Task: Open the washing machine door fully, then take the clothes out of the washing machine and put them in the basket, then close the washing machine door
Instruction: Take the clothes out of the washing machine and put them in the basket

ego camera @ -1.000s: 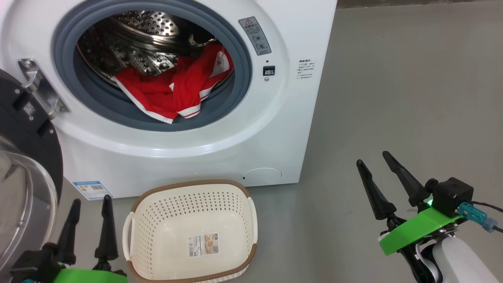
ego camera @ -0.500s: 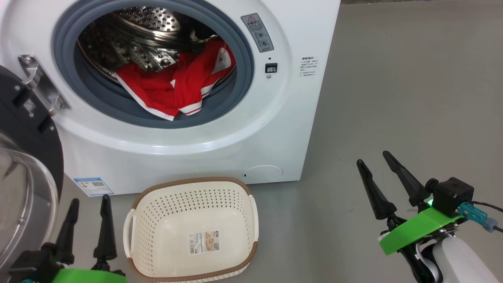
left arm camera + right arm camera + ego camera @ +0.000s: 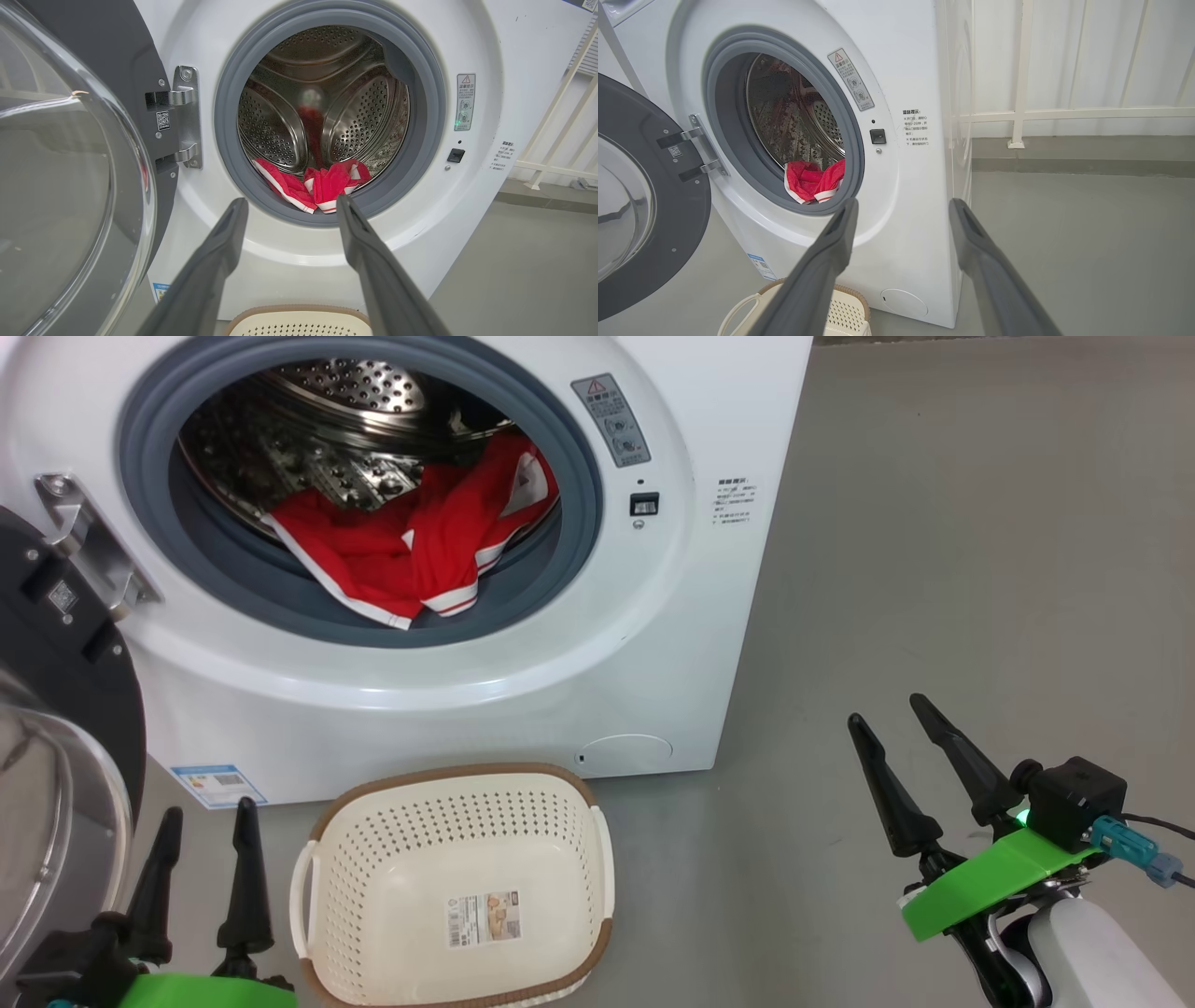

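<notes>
Some of the door [image 3: 79, 695] off-frame

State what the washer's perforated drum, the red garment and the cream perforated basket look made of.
Perforated drum: likely stainless steel, shiny, mirror-like reflections.
Red garment: soft fabric, matte; it folds and drapes.
Cream perforated basket: apparently moulded plastic, smooth, slight sheen; brown rim looks woven.

The washing machine door [image 3: 79, 700] stands wide open at nine o'clock of the white washing machine [image 3: 523, 691]. Red clothes [image 3: 411, 555] slump at six o'clock over the grey ring [image 3: 308, 616], and the cream basket [image 3: 448, 777] sits upright below, six o'clock too.
</notes>
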`<state>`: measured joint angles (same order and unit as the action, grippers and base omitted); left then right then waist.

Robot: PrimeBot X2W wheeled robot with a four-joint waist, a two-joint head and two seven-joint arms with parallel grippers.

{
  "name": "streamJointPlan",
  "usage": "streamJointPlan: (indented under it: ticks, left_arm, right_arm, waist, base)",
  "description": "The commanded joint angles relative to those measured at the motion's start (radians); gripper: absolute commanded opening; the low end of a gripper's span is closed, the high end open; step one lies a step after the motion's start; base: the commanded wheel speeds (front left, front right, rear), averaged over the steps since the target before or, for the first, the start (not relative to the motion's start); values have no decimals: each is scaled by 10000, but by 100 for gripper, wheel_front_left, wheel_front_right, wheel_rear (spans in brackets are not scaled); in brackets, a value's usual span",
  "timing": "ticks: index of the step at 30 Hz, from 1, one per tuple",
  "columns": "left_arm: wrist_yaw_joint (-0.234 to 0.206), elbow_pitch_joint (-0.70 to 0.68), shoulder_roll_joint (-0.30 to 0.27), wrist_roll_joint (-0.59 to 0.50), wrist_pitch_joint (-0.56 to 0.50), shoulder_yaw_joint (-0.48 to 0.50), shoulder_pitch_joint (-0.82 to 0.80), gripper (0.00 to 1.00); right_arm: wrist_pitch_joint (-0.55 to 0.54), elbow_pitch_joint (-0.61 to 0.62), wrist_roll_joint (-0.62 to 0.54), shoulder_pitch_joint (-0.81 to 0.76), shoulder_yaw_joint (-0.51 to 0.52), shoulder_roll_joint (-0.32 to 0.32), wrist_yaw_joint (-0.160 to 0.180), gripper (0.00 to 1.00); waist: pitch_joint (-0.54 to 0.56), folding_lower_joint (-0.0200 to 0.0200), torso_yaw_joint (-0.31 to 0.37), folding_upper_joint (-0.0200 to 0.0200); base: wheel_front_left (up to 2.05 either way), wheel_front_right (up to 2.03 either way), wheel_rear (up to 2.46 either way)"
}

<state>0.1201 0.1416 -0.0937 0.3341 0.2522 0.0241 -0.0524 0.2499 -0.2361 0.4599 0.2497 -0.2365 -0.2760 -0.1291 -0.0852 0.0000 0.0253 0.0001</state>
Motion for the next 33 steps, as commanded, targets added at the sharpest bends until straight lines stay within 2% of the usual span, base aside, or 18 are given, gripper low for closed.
streamJointPlan:
  ticks: [1,14,33]
  left_arm:
    - [63,-247,-135,-117,95,359,-385,100]
    - [82,-232,-128,-138,95,375,-455,100]
    - [97,-193,-168,-109,95,303,-491,100]
  right_arm:
    - [118,259,-169,199,-127,-29,-16,100]
    - [118,264,-164,240,-115,-1,-16,100]
    - [118,263,-159,245,-119,-2,-16,100]
  waist:
    - [-7,0,0,-1]
    - [-82,0,-7,-1]
    - [-152,0,-19,-1]
  base:
    - [62,-62,0]
    - [52,-52,0]
    - [1,-1,0]
